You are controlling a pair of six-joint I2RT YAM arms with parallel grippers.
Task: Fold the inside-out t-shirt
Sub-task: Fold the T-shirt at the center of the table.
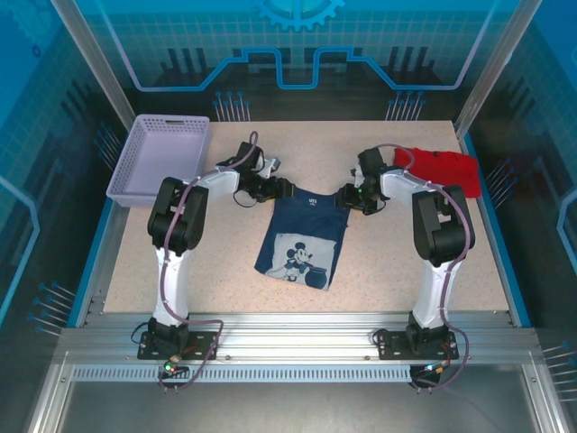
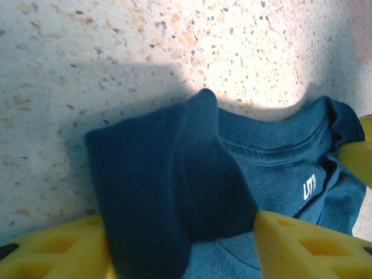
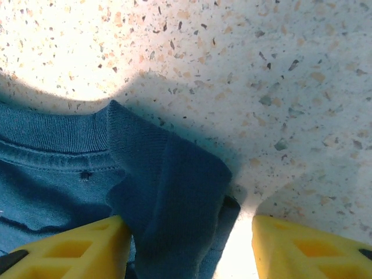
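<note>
T-shirt (image 1: 302,225) spread flat, left gripper (image 2: 180,220) and right gripper (image 3: 189,220) half-open astride its shoulders, lavender basket (image 1: 123,162) left, red garment (image 1: 439,165) right.

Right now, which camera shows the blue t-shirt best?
The top external view: the whole t-shirt lies on the table, cartoon print visible. The left wrist view gives a close-up of its collar and one bunched shoulder; the right wrist view, the other shoulder.

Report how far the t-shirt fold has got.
Done: sleeves look folded in, leaving the t-shirt a narrow strip, print up. In hand: the left gripper and right gripper straddle its collar-end corners, one each, grip not confirmed. Remaining: likely folding the collar end over towards the hem.
</note>
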